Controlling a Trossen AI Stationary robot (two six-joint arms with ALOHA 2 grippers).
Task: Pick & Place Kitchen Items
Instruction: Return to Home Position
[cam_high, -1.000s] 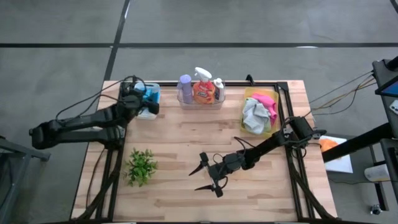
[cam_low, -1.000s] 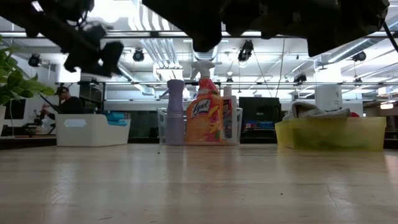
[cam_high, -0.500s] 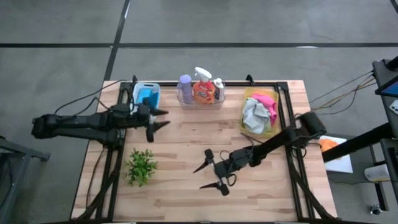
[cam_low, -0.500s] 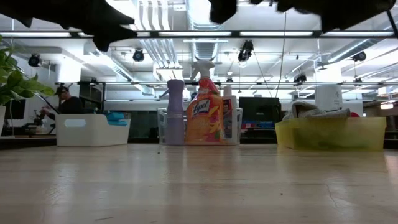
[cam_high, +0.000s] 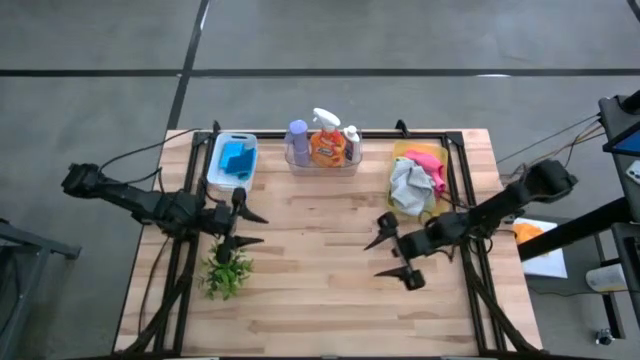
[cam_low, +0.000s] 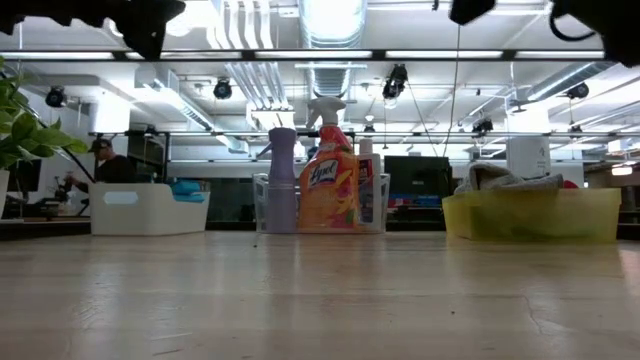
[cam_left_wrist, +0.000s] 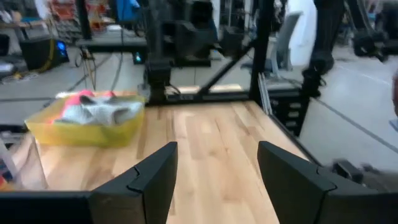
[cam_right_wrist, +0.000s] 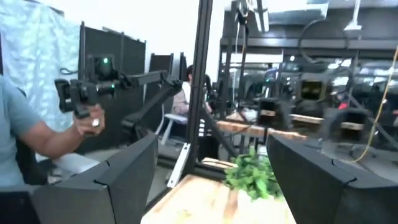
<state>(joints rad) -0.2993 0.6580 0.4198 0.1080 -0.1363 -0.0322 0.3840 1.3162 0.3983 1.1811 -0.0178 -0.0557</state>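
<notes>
Left hand (cam_high: 262, 229): mine, open and empty, fingers spread wide, hanging over the left side of the bench (cam_high: 300, 310), between the white bin (cam_high: 216, 165) and the small green plant (cam_high: 226, 268).
Right hand (cam_high: 371, 260): also open and holding nothing, over the right half of the bench, near the yellow tray (cam_high: 398, 152) but apart from it.
Blue sponges (cam_high: 236, 158): lying in the white bin; I cannot count them from above.
Bottles: the purple bottle (cam_high: 297, 131), orange spray bottle (cam_high: 326, 148) and small white bottle (cam_high: 351, 134) stand upright together in the clear tray (cam_high: 322, 170) at the back edge.
Cloths: the pink cloth (cam_high: 428, 160) and grey cloth (cam_high: 406, 186) are heaped in the yellow tray; a green one I cannot make out.
Step, as I judge it: everything looks sorted, so only folding both arms home remains.
Risk, left: my fingers sit close to the plant's leaves; a low sweep on the way back could catch them and knock the plant over.
Risk, right: my forearm runs just beside the yellow tray's corner; swinging back too tight could nudge the tray or drag the grey cloth over its rim.
Risk, room: a person (cam_right_wrist: 18, 118) stands beyond the bench in my right wrist view; a wide outward swing would carry the arm toward them.
</notes>
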